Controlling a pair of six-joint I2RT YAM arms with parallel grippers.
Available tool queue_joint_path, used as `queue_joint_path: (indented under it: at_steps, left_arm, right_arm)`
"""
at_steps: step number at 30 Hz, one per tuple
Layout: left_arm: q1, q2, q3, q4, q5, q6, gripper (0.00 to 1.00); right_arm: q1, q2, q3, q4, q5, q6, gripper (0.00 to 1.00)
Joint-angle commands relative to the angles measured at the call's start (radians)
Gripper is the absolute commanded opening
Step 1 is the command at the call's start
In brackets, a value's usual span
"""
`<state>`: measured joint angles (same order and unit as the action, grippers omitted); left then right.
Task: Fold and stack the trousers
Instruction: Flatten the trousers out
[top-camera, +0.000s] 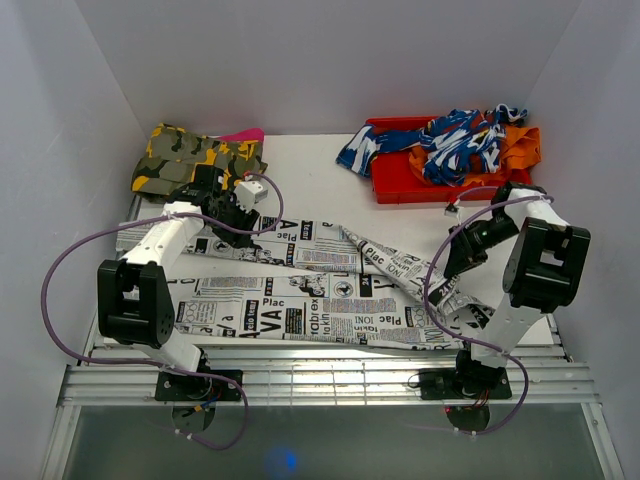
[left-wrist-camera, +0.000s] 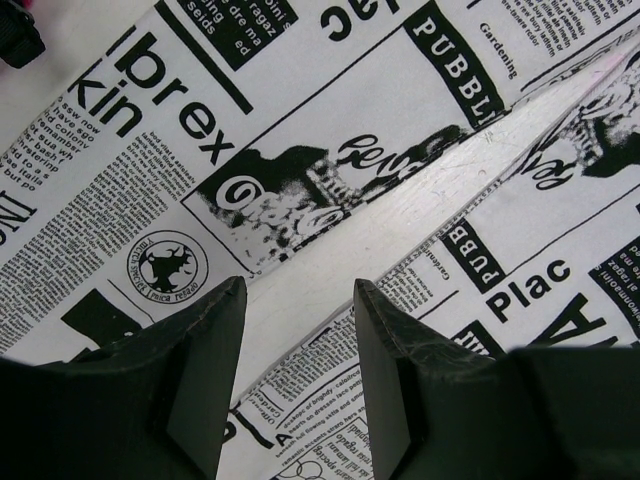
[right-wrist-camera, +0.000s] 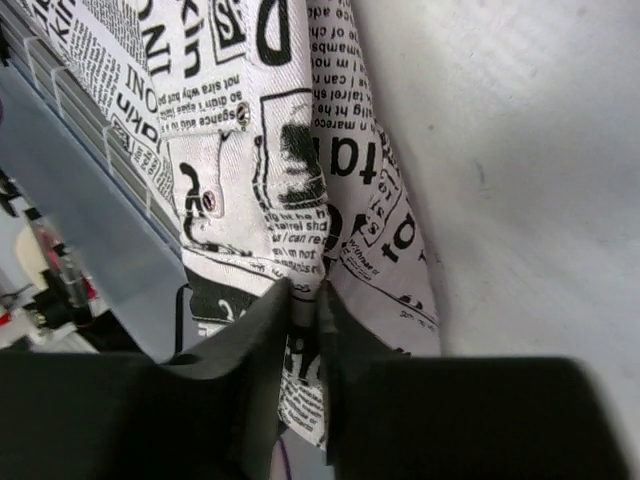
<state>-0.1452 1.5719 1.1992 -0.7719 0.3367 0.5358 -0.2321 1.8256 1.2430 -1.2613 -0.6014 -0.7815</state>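
Observation:
The trousers (top-camera: 300, 285), white cloth with black newspaper print, lie spread across the table, legs pointing left and waist at the right. My left gripper (top-camera: 222, 222) is open and empty just above the far leg; in the left wrist view (left-wrist-camera: 298, 290) its fingers frame the bare gap between the two legs (left-wrist-camera: 330, 130). My right gripper (top-camera: 452, 268) is shut on a fold of the trousers at the waist end, near the snaps, as the right wrist view (right-wrist-camera: 303, 290) shows, with the cloth (right-wrist-camera: 290, 170) pinched between the fingers.
A yellow-green camouflage garment (top-camera: 195, 155) lies at the back left. A red tray (top-camera: 400, 180) at the back right holds blue-and-white (top-camera: 450, 140) and orange cloth. The table's ribbed metal front edge (top-camera: 320, 375) runs below the trousers. White walls enclose the table.

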Motion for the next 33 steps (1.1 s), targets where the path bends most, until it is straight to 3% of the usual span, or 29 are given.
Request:
queue_joint_path:
  at_steps: [1, 2, 11, 15, 19, 21, 22, 25, 28, 33]
  left_arm:
    - [0.002, -0.027, -0.013, 0.023, 0.008, -0.007, 0.58]
    - [0.004, -0.026, -0.015, 0.023, 0.005, -0.008, 0.57]
    - [0.004, -0.007, -0.004, 0.023, -0.016, -0.011, 0.57]
    - [0.006, 0.011, 0.011, 0.023, -0.042, -0.019, 0.57]
    - [0.016, 0.037, 0.037, 0.016, -0.042, -0.046, 0.57]
    - [0.018, 0.046, 0.051, 0.014, -0.039, -0.056, 0.57]
    - [0.022, 0.056, 0.056, 0.016, -0.041, -0.060, 0.57]
    - [0.035, 0.073, 0.077, 0.014, -0.045, -0.079, 0.57]
    - [0.044, 0.096, 0.089, 0.020, -0.045, -0.105, 0.58]
    - [0.062, 0.161, 0.089, 0.031, -0.038, -0.167, 0.58]
  right_arm:
    - [-0.006, -0.031, 0.122, -0.044, 0.000, -0.012, 0.13]
    - [-0.006, -0.031, 0.151, -0.046, 0.024, -0.015, 0.08]
    - [-0.001, 0.050, 0.504, 0.014, 0.187, -0.044, 0.08]
    - [0.023, 0.041, 0.446, 0.195, 0.320, -0.099, 0.08]
    - [0.069, -0.003, 0.253, 0.495, 0.459, -0.136, 0.09]
    - [0.085, -0.014, 0.222, 0.584, 0.523, -0.113, 0.16]
    - [0.089, -0.008, 0.220, 0.618, 0.547, -0.104, 0.36]
    - [0.096, 0.018, 0.282, 0.590, 0.640, -0.039, 0.74]
    - [0.096, -0.003, 0.344, 0.510, 0.614, -0.015, 0.74]
    - [0.099, -0.061, 0.351, 0.221, 0.411, -0.030, 0.68]
